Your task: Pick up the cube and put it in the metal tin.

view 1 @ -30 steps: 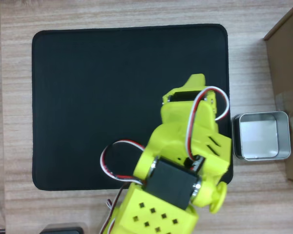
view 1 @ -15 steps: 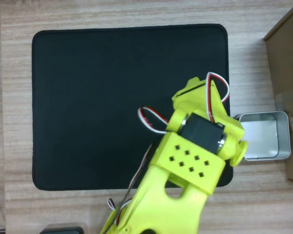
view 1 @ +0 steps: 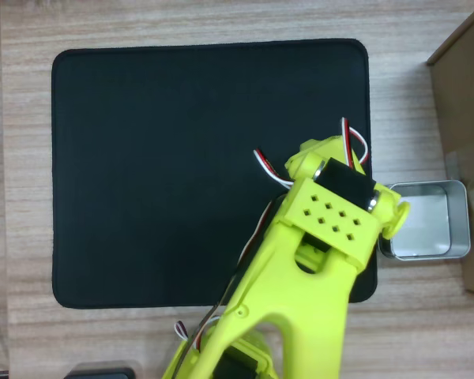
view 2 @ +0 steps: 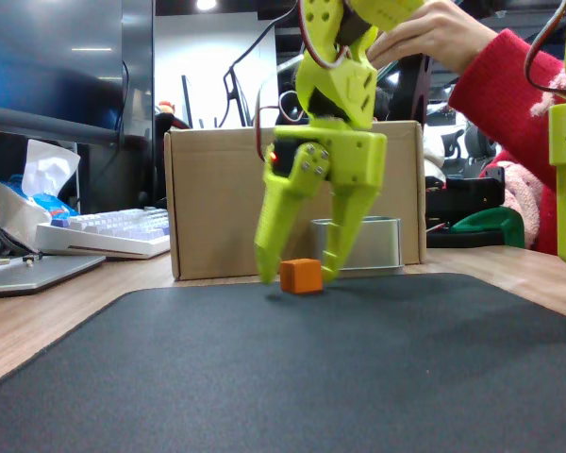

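Nearest the fixed camera lies a black mat (view 2: 292,368), matte and finely textured, spread over a pale wood-grain tabletop (view 2: 38,316); from overhead the mat (view 1: 166,158) is a rounded rectangle covering most of the tabletop (view 1: 221,20).

Toward the mat's far edge sits the cube (view 2: 301,276) — small, bright orange, plain matte faces, resting flat on the mat with one corner edge turned toward the camera. It has no long axis to speak of.

Around it stands the yellow-green gripper (view 2: 297,274), pointing down, its jaws spread with one finger on each side of the cube. The tips reach down to the mat's level; whether either finger touches the cube I cannot tell. From overhead the arm (view 1: 300,276) covers this spot.

Just behind is the metal tin (view 2: 357,243), silver-grey and shallow, upright with its open top facing up; overhead it shows as a rounded square with a shiny pale inside (view 1: 450,237), sitting on the tabletop just off the mat's right edge, partly under the arm.

Farther back stands a brown cardboard box (view 2: 217,198), with a keyboard (view 2: 108,231) to its left, a monitor (view 2: 57,66) above that — and a person's red sleeve (view 2: 509,94) at upper right.
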Robot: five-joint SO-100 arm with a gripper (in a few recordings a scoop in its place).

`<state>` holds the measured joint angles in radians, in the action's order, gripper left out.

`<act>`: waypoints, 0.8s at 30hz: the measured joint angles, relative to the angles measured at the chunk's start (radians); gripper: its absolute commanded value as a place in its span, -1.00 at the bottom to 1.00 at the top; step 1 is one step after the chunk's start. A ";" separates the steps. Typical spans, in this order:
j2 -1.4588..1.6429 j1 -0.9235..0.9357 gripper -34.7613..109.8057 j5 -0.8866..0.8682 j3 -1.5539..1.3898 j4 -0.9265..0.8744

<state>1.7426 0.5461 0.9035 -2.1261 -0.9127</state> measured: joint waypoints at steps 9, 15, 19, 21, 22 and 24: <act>-0.003 0.026 -0.39 -0.026 0.020 0.014; 0.074 0.014 -0.50 -0.051 -0.041 0.055; 0.255 -0.006 -0.51 -0.160 -0.141 0.115; 0.342 0.003 -0.51 -0.209 -0.160 0.133; 0.387 0.012 -0.51 -0.230 -0.179 0.146; 0.488 0.026 -0.51 -0.268 -0.196 0.153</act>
<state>2.2304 0.5722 0.6351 -2.3224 -0.7593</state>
